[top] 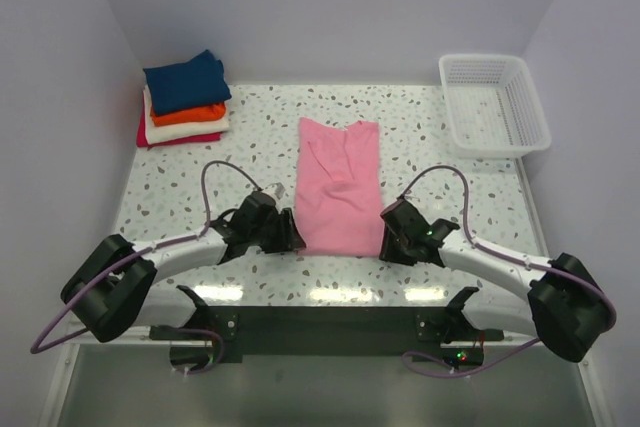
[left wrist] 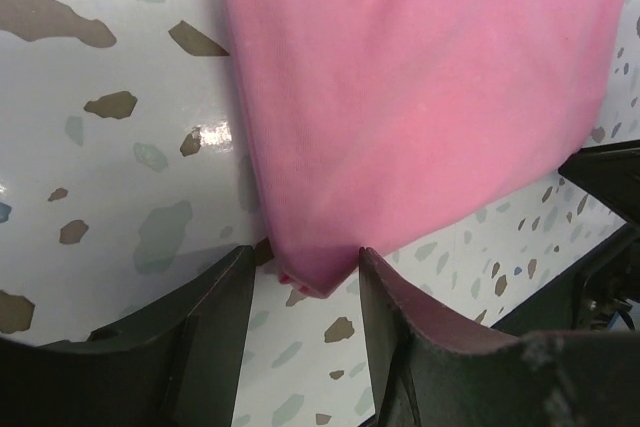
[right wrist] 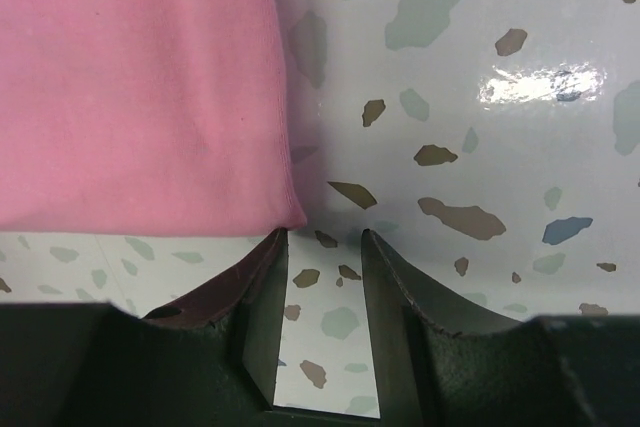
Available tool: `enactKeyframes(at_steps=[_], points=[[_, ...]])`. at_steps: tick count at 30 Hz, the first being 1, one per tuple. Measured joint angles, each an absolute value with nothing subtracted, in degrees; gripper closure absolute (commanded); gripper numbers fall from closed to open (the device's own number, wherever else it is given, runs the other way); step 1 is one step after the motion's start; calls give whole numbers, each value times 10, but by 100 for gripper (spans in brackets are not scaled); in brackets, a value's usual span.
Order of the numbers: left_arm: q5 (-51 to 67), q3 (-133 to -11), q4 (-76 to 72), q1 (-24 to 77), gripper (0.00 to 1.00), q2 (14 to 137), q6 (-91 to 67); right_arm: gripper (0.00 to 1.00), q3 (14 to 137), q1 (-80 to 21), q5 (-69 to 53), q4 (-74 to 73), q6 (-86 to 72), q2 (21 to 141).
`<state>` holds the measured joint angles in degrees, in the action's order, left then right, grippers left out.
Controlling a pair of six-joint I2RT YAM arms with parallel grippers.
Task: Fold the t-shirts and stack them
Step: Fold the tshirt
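Observation:
A light pink t-shirt (top: 340,187), folded into a long strip, lies flat in the middle of the table, its near end towards the arms. My left gripper (top: 292,232) is at the strip's near left corner. In the left wrist view the left gripper (left wrist: 305,259) is open, and the pink corner (left wrist: 310,272) lies loose between its fingertips. My right gripper (top: 388,232) is at the near right corner. The right wrist view shows this gripper (right wrist: 322,239) open over bare table, with the shirt's corner (right wrist: 290,212) just beside its left fingertip. A stack of folded t-shirts (top: 185,107), navy on top, sits at the far left.
A white mesh basket (top: 493,102) stands at the far right corner. White walls close in the table on the left, back and right. The speckled tabletop (top: 450,177) shows between the pink shirt and the basket.

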<state>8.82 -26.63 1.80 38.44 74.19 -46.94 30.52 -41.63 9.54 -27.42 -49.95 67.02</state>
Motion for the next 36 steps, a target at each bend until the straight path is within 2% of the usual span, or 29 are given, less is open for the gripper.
enactKeyframes(at_steps=[4,10,14,19,31,36], points=[[97,-256,-9,384,53,746,-475,60,298,-416,95,-270,-509,666],[98,-248,-16,384,64,746,-482,59,296,-416,95,-275,-517,635],[98,-244,-18,384,67,746,-488,55,298,-416,97,-281,-522,605],[98,-241,-21,384,71,745,-490,56,300,-416,100,-275,-527,616],[98,-236,-20,384,79,744,-490,63,294,-416,99,-188,-535,693],[98,-235,-20,384,86,744,-489,75,286,-416,100,-174,-537,692]])
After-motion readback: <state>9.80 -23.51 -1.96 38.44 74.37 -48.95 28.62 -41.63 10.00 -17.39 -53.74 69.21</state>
